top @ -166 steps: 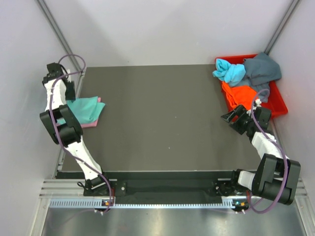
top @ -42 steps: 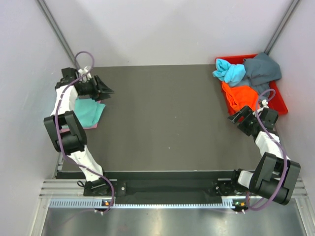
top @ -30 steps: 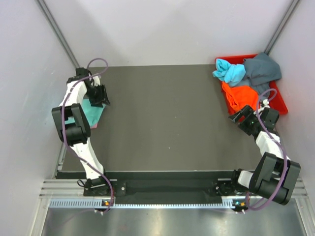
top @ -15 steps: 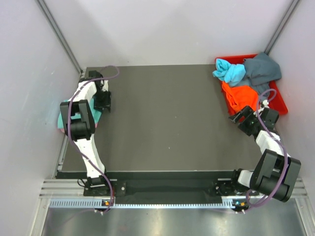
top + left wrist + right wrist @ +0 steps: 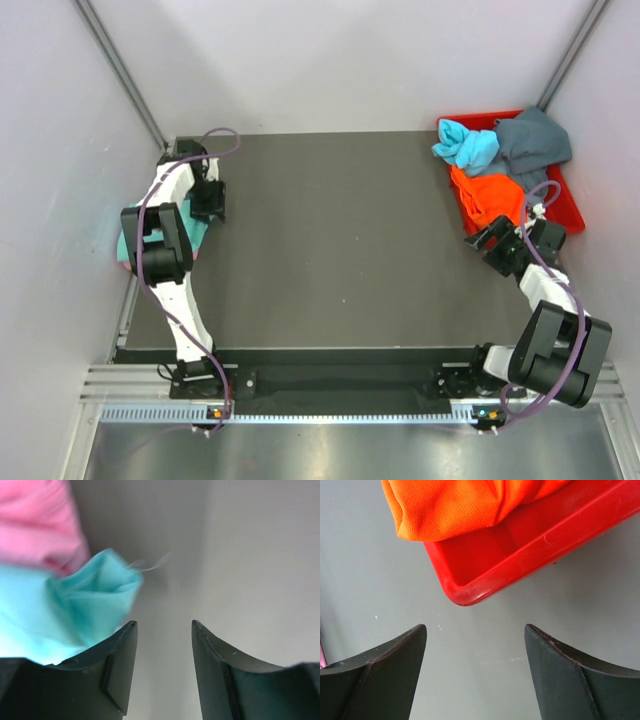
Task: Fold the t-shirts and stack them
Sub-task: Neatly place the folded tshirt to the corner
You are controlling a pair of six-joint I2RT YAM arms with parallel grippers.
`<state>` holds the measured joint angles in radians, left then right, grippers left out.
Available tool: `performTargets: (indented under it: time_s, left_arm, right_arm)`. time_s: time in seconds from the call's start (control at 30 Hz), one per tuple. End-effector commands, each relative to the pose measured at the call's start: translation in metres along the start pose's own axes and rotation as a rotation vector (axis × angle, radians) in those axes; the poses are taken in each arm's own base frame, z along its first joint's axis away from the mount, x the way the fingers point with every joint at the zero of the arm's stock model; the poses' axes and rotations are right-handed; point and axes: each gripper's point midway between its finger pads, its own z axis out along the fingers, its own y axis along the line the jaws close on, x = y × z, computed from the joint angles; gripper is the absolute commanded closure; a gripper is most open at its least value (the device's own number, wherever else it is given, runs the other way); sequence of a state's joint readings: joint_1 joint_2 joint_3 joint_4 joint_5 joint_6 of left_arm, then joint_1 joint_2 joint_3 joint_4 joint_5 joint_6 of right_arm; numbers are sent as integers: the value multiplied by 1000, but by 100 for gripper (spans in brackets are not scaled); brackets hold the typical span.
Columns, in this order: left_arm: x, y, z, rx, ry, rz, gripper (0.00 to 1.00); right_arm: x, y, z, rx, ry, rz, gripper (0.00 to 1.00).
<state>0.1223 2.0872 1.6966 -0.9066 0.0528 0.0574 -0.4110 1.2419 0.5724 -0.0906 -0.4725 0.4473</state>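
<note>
A folded teal t-shirt (image 5: 193,228) lies on a pink t-shirt (image 5: 122,263) at the table's left edge, mostly hidden under my left arm. In the left wrist view the teal corner (image 5: 75,610) and the pink cloth (image 5: 40,525) show to the left of the fingers. My left gripper (image 5: 212,212) (image 5: 162,626) is open and empty beside the stack's right edge. Light blue (image 5: 466,145), dark grey-blue (image 5: 532,140) and orange (image 5: 488,195) (image 5: 455,505) t-shirts lie crumpled in the bin. My right gripper (image 5: 480,238) (image 5: 475,628) is open and empty, just short of the bin's near corner.
The red plastic bin (image 5: 568,216) (image 5: 520,545) stands at the table's back right, against the right wall. The dark table mat (image 5: 330,240) spreads between the two arms. White walls close in on both sides and the back.
My left gripper has left the top of the teal shirt, swung round and come down by the stack's right edge. My right gripper has crept a little closer to the bin.
</note>
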Motion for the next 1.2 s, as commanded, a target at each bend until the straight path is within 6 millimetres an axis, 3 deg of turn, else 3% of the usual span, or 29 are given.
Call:
performTargets:
  time_s: [0.0, 0.13, 0.2, 0.23, 0.27, 0.4, 0.43, 0.5, 0.53, 0.57, 0.7, 0.97, 1.17]
  left_arm:
    - [-37, -42, -49, 209, -157, 43, 47]
    - [-60, -67, -93, 294, -281, 72, 45]
    - [-65, -66, -111, 274, -331, 67, 43]
    - [-65, -64, -114, 264, -338, 60, 43]
    - [-65, -63, -123, 254, -357, 59, 43]
    - [-56, -58, -136, 215, -382, 37, 39]
    - [-49, -59, -134, 217, -375, 8, 38]
    - [-50, -59, -149, 219, -429, 14, 36]
    - [-46, -59, -149, 217, -429, 15, 33]
    - [-47, -60, -161, 216, -469, 23, 32]
    - [-49, -60, -179, 216, -574, 46, 29]
    - [-48, -62, -206, 215, -681, 62, 22]
    - [-36, -64, -217, 224, -738, 31, 17]
  right_arm:
    - [-39, 20, -9, -52, -103, -70, 21]
    - [-52, 31, -16, -76, -126, -132, 19]
    - [-57, 36, -20, -91, -119, -214, 13]
    - [-65, 41, -23, -96, -128, -265, 3]
    - [-66, 40, -24, -92, -118, -304, 0]
    - [-63, 30, -33, -29, -46, -432, 0]
    - [-72, 36, -38, -17, -47, -445, 0]
    - [-68, 19, -42, 112, 14, -411, 0]
    - [-79, 17, -48, 167, -4, -404, 0]
    - [-80, -1, -55, 291, 12, -368, 0]
    - [-95, -11, -79, 438, -12, -368, 0]
    - [-98, 24, -113, 347, -99, -384, 0]
    - [-88, 28, -119, 333, -76, -364, 0]
